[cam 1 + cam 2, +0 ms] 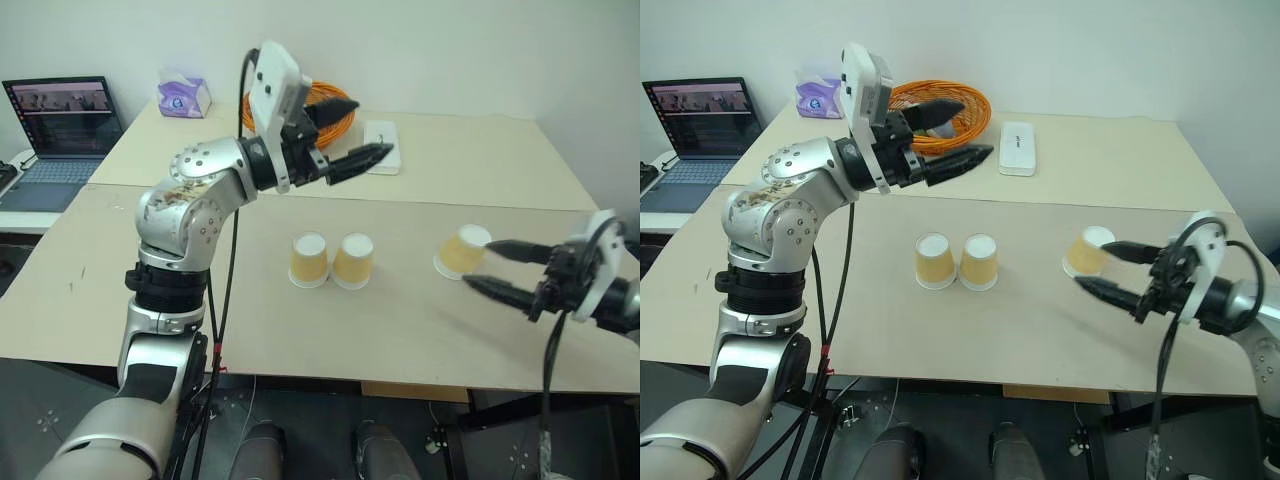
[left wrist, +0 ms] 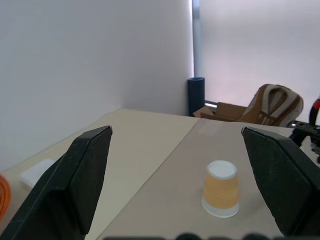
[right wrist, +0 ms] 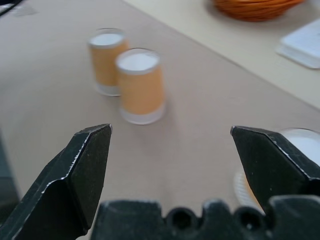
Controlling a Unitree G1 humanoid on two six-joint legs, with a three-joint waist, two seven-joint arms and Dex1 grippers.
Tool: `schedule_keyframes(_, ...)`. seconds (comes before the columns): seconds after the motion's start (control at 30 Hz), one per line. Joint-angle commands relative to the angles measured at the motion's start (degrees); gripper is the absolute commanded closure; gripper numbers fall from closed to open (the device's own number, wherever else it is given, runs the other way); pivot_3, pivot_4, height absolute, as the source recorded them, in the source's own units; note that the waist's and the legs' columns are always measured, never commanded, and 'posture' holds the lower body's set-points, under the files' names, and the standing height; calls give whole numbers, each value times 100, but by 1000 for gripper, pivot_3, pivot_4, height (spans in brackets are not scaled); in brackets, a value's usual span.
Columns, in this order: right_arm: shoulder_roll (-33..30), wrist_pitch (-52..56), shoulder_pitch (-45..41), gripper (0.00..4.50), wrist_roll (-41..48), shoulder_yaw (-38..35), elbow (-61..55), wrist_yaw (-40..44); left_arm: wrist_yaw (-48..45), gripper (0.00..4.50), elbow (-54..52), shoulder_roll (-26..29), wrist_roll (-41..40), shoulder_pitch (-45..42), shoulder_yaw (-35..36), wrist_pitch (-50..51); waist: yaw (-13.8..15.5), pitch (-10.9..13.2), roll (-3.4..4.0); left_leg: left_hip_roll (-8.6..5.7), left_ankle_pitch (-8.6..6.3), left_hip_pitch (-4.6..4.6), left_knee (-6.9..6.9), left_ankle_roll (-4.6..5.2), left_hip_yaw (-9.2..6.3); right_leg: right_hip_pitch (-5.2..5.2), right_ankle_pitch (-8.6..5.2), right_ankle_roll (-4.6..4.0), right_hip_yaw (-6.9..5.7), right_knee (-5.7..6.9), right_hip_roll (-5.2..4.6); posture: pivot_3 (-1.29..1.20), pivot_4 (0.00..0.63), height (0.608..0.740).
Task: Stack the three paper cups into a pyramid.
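Observation:
Two paper cups [image 1: 309, 260] [image 1: 353, 260] stand upside down, side by side and touching, in the middle of the table. The third paper cup [image 1: 463, 250] stands upside down farther right. My right gripper [image 1: 480, 264] is open, low over the table. Its far finger tip is beside that cup, which lies just outside the gap and is partly hidden behind one finger [image 3: 280, 165] in the right wrist view. My left gripper [image 1: 977, 128] is open and empty, raised well above the table behind the pair and pointing right. Its wrist view looks across at the lone cup [image 2: 220, 190].
An orange wicker basket [image 1: 975, 115] and a white box [image 1: 1020, 148] sit at the back, just behind the left gripper. A tissue box [image 1: 183, 97] and a laptop [image 1: 60, 125] are at the far left. The table's right edge [image 1: 600, 200] lies near the right arm.

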Motion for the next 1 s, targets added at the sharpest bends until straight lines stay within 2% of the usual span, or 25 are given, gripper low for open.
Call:
schedule_keyframes(0.03,131,-448,73,0,-471,-240,273,-454,-721,83,-689,519,-497,270,-113,375,-30,0,1,2,0,1,0,0,0,-1,0,0,1,2,1,0,150,675)
schedule_keyframes(0.23,504,-1049,12,0,-1090,168,944,-779,-1068,83,-1385,1268,-842,929,-189,816,-33,4,8,2,1,20,-1,-1,12,5,-1,0,12,12,2,0,150,675)
schedule_keyframes(0.43,832,-1319,-564,0,-1316,562,1551,-870,-485,83,-1796,1222,-1131,1196,-11,1234,-11,11,18,1,0,17,0,-1,15,4,-1,1,16,10,1,0,150,675)
schedule_keyframes(0.67,907,-1358,-1347,0,-1275,763,2104,-742,77,83,-1980,1227,-1313,1333,142,1503,-17,25,37,1,1,18,0,-1,15,3,-1,0,17,12,2,0,150,675)
schedule_keyframes(1.0,1182,-1355,-1868,0,-1300,1054,2658,-489,511,83,-2099,1325,-1350,1502,194,1656,-15,30,43,1,0,17,-1,-1,15,3,0,0,16,12,2,0,150,675)
